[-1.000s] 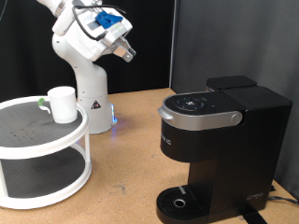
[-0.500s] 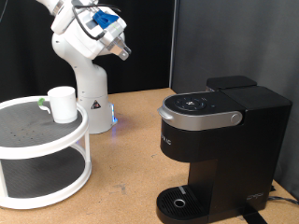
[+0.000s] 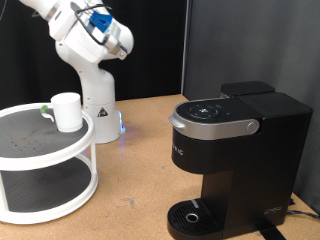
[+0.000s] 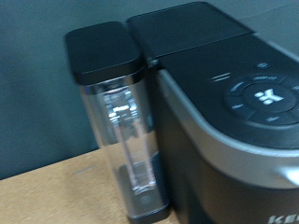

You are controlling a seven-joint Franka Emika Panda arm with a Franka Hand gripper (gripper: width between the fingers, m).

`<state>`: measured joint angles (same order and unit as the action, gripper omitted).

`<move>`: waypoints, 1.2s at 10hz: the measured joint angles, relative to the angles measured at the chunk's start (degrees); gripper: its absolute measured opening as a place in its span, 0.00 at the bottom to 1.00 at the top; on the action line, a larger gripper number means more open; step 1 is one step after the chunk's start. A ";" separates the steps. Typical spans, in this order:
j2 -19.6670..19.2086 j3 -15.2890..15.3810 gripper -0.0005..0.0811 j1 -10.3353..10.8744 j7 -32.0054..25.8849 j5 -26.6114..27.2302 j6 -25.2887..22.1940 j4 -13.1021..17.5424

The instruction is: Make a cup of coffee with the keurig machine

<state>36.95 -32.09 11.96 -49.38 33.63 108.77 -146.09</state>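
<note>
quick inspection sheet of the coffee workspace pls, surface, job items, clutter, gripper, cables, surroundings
surface: brown wooden tabletop, bare between the rack and the machine.
job's things: the cup stands upright on the top tier of a white two-tier round rack, at the exterior view's left. The keurig machine stands at the exterior view's right with its lid down and nothing on its drip tray; the wrist view shows its clear water tank.
clutter: none seen.
grippers: the gripper is raised at the exterior view's top, away from the cup and the machine; nothing seen in it.
cables: a dark cable by the machine's base.
surroundings: black backdrop.
</note>
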 joint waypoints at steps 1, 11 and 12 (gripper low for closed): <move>1.15 -0.86 0.01 -0.93 -0.02 -1.53 -2.90 0.20; 4.97 -7.38 0.01 -3.42 -5.99 -15.62 -18.20 4.54; 5.06 -8.65 0.01 -3.43 -8.45 -15.74 -18.21 5.41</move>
<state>42.01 -40.73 8.53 -57.83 17.89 90.57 -140.68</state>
